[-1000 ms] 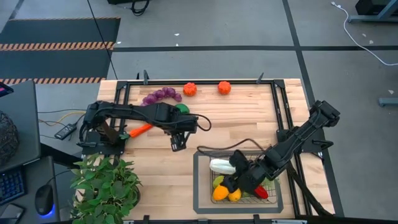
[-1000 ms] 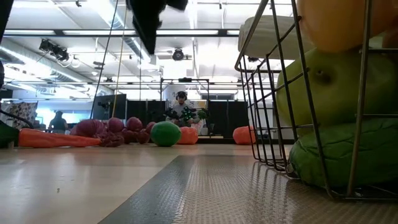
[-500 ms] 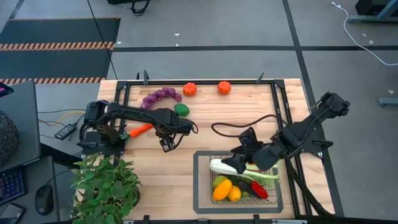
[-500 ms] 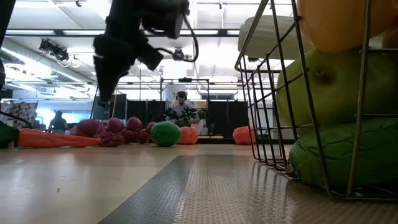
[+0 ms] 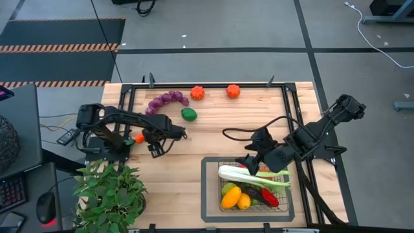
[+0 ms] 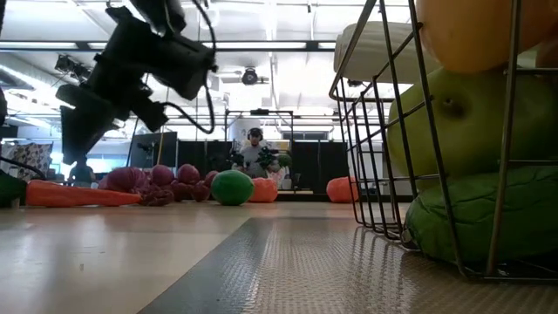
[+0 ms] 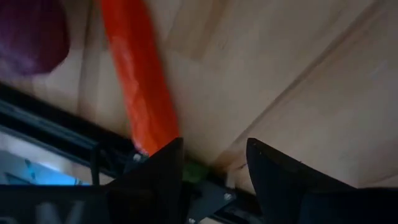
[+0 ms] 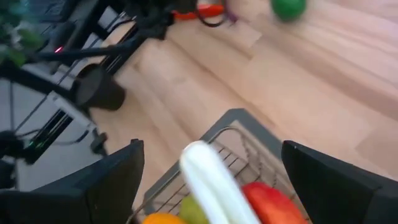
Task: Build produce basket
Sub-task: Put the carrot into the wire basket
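Observation:
The wire basket (image 5: 208,194) stands at the table's near right and holds several produce pieces, with a leek (image 5: 253,177) lying across the top of them. My right gripper (image 5: 248,167) hovers open well above and beyond the leek. An orange carrot (image 5: 138,137) lies on the wood at the left. My left gripper (image 5: 155,151) points steeply down beside the carrot (image 7: 140,93), open, with nothing between its fingers. Purple grapes (image 5: 167,99), two tomatoes (image 5: 198,92) and a green lime (image 5: 188,114) lie at the far side.
A potted plant (image 5: 110,194) stands at the near left corner, close to my left arm. A black rail frame (image 5: 123,97) rims the table. A dark cable (image 5: 246,133) loops over the wood behind my right gripper. People show in the room beyond (image 6: 254,144).
My left gripper has gone down and toward the table's left edge, tipping to point more steeply down, and now stands by the carrot. My right gripper has risen out of the basket toward the far edge. The leek now lies stretched across the basket's produce.

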